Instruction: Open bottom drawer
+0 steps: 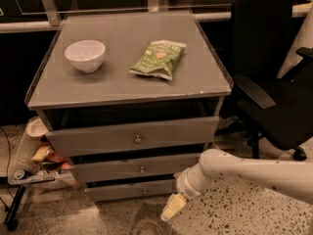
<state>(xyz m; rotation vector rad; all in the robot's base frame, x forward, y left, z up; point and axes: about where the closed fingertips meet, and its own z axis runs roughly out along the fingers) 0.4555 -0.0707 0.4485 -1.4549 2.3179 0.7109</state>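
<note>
The grey cabinet has three drawers stacked at its front. The bottom drawer is the lowest and slimmest grey front, with a small round metal knob. Its front sits flush under the middle drawer. My gripper hangs at the end of the white arm, low over the floor. It is just below the right part of the bottom drawer's front, apart from the knob.
A white bowl and a green snack bag lie on the cabinet top. A black office chair stands close on the right. A low cart with small items is at the left. The floor is speckled.
</note>
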